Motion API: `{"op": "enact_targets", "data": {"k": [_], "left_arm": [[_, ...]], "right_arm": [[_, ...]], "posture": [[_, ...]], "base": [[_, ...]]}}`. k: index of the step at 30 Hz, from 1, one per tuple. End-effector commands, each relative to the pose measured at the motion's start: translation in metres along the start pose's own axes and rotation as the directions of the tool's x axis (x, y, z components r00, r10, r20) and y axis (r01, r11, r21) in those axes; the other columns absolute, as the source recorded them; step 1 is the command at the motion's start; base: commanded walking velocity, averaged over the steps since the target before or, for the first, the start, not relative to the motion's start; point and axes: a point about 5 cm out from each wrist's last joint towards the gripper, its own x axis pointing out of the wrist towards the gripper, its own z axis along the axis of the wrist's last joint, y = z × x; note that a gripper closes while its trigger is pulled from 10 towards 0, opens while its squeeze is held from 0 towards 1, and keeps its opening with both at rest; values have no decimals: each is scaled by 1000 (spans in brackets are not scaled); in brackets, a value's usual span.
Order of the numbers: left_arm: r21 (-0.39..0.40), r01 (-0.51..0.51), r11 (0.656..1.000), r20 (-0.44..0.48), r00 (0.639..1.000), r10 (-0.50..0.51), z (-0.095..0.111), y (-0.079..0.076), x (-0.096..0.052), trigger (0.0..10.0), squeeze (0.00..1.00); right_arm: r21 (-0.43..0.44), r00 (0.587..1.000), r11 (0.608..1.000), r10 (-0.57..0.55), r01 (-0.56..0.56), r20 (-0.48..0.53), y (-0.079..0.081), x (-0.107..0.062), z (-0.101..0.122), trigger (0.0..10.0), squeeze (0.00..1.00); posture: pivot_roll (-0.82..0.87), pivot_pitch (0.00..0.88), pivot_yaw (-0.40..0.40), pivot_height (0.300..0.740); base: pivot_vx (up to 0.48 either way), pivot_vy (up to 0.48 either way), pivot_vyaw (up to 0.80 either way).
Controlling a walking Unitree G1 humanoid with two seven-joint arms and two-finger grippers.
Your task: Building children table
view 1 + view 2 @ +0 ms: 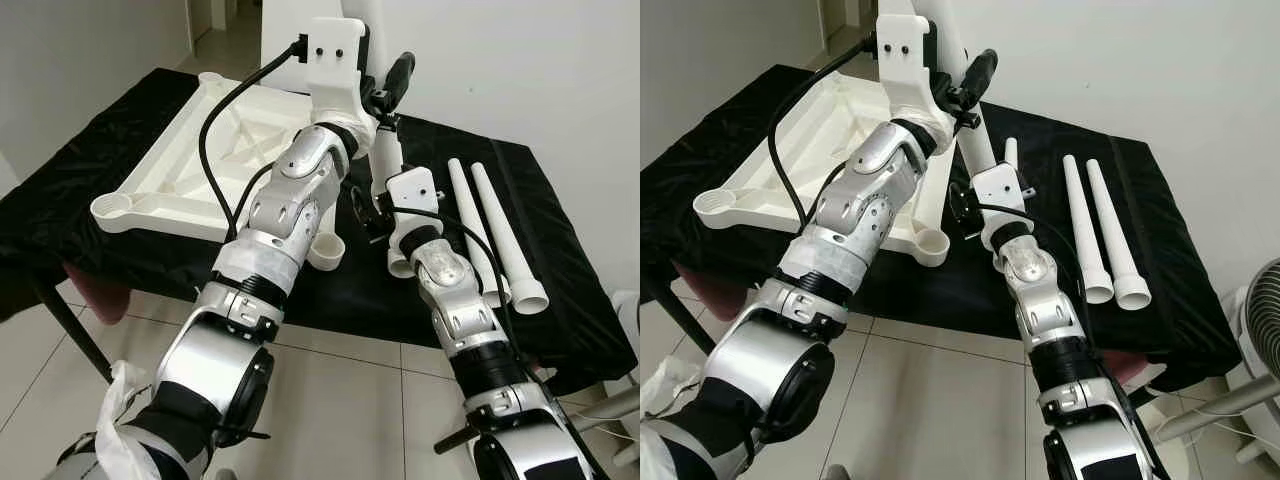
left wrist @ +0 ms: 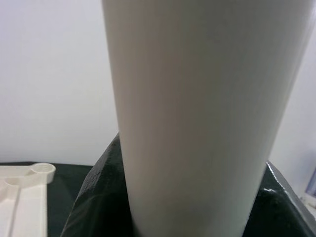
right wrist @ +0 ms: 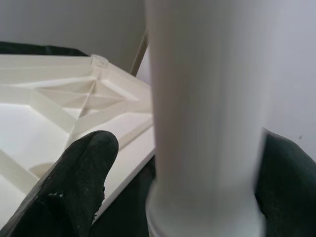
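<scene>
An upside-down white table top (image 1: pixel 190 170) lies on a black-draped table (image 1: pixel 560 300). One of its corner sockets (image 1: pixel 326 250) faces me. A white table leg (image 1: pixel 385 150) stands nearly upright to the right of that corner, its lower end hidden. My left gripper (image 1: pixel 385 80) is raised high and shut on the leg's upper part, with one black finger (image 1: pixel 401 68) showing beside it. Lower down, my right gripper (image 1: pixel 372 205) sits around the same leg. In the right wrist view its finger (image 3: pixel 74 182) stands a little apart from the leg (image 3: pixel 207 123).
Two more white legs (image 1: pixel 470 225) (image 1: pixel 505 235) lie side by side on the cloth to the right. A third leg (image 1: pixel 1010 150) lies mostly hidden under my right arm. A fan (image 1: pixel 1260 320) stands on the tiled floor at the far right. A pink object (image 1: pixel 95 290) sits under the table's left side.
</scene>
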Motion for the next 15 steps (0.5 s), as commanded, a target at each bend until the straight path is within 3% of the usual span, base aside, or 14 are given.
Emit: {"op": "enact_targets", "data": {"k": [1,11,12,14,15], "left_arm": [[1,59,998,3,998,-59,1,-14,2,10000,0],[-6,71,997,-13,997,-71,-4,-22,1,10000,0],[-3,72,997,-11,997,-72,-3,-22,1,10000,0],[-1,72,997,-10,997,-72,-3,-22,1,10000,0],[0,71,997,-9,997,-71,-3,-22,1,10000,0]], "right_arm": [[-4,1000,1000,-14,14,20,-1,4,4,10000,0],[7,999,999,-32,32,23,-4,10,7,10000,0],[16,999,999,-34,34,11,-4,9,5,8902,0],[20,999,999,-34,34,7,-4,9,4,8902,0],[25,999,999,-38,38,-1,-4,9,3,5608,0]], "posture": [[34,0,-104,740],[30,0,-105,740],[32,0,-108,740],[32,0,-108,740],[32,0,-108,740]], "base": [[0,0,0],[0,0,0],[0,0,0],[0,0,0],[0,0,0]]}}
